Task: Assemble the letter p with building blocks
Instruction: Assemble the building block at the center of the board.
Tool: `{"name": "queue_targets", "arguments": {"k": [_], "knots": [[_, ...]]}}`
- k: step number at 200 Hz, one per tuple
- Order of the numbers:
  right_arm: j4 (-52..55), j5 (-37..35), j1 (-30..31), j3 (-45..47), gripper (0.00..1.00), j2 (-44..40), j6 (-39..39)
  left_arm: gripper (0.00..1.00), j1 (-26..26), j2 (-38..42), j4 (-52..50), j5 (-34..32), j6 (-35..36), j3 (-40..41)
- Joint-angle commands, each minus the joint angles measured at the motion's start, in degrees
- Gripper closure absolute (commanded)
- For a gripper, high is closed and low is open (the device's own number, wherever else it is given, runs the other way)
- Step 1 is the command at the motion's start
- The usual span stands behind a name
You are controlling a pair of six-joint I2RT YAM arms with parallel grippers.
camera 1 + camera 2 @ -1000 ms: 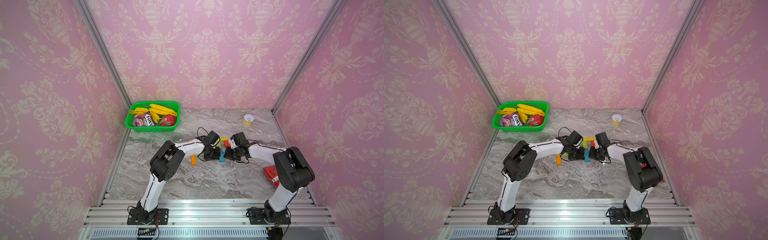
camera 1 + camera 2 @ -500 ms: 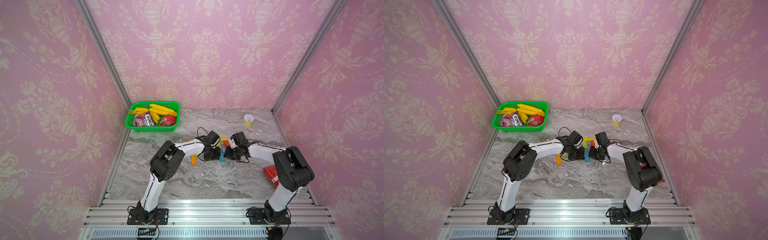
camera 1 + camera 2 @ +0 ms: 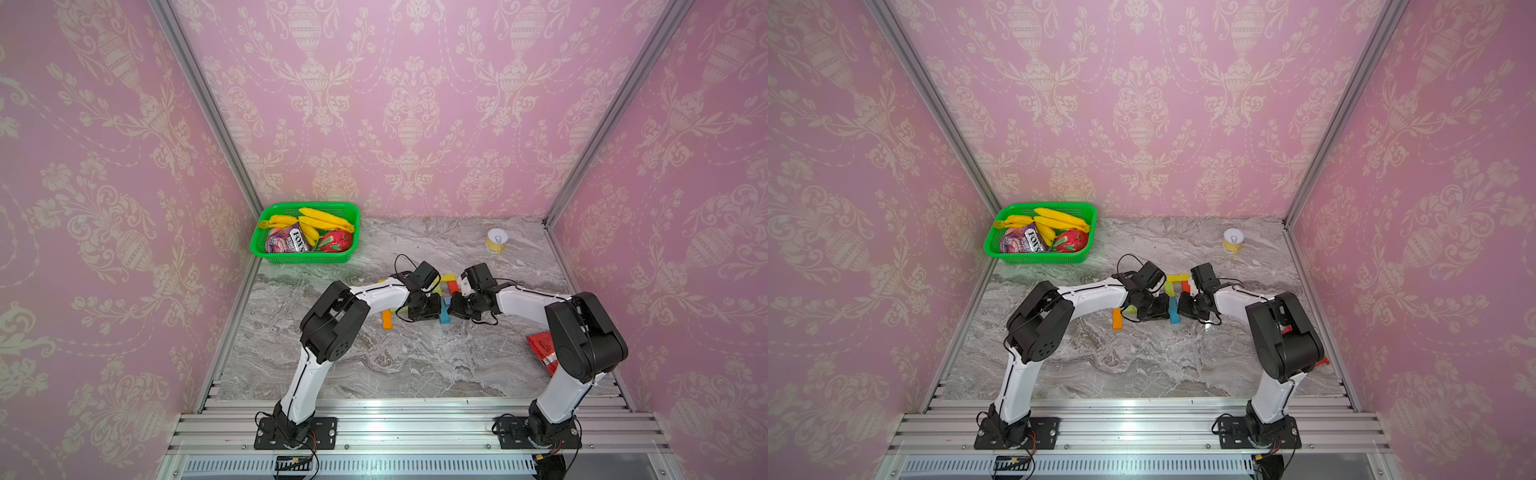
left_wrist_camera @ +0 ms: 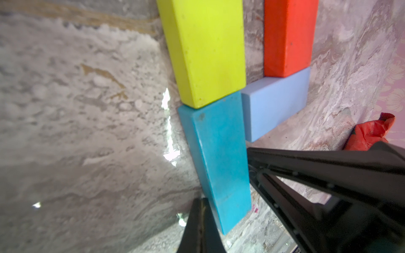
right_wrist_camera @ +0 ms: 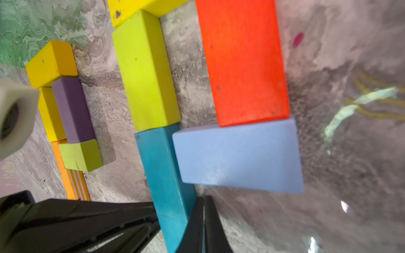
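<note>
The building blocks lie flat in a p shape: a yellow block (image 5: pixel 142 6) across the top, a lime green block (image 4: pixel 210 50) and a teal block (image 4: pixel 221 157) end to end as the stem, and a red block (image 5: pixel 243 63) and a light blue block (image 5: pixel 238 157) closing the loop. My left gripper (image 4: pixel 202 201) is shut, its tip against one long side of the teal block (image 3: pixel 444 316). My right gripper (image 5: pixel 203 199) is shut too, touching the opposite side. Neither holds anything.
Spare blocks lie left of the p: yellow (image 5: pixel 51 63), purple (image 5: pixel 73 109), small lime green (image 5: pixel 81 155) and orange (image 3: pixel 387 319). A green basket (image 3: pixel 303 259) of fruit stands back left, a small can (image 3: pixel 496 241) back right, a red packet (image 3: pixel 540 345) by the right arm.
</note>
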State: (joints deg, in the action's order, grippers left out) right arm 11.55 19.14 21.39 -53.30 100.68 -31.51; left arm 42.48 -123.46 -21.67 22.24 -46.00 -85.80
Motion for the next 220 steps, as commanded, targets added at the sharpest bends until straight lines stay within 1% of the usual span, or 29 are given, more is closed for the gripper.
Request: {"name": "queue_targets", "arguments": {"k": [1, 220], "knots": [[3.42, -1.03, 0.03, 0.39, 0.91, 1.47, 1.32, 1.00, -0.24, -2.58, -0.05, -0.83, -0.50, -0.71], [3.83, -1.30, -0.38, 1.56, 0.91, -0.14, 1.54, 1.00, 0.24, -2.44, -0.25, -0.72, -0.59, -1.65]]}}
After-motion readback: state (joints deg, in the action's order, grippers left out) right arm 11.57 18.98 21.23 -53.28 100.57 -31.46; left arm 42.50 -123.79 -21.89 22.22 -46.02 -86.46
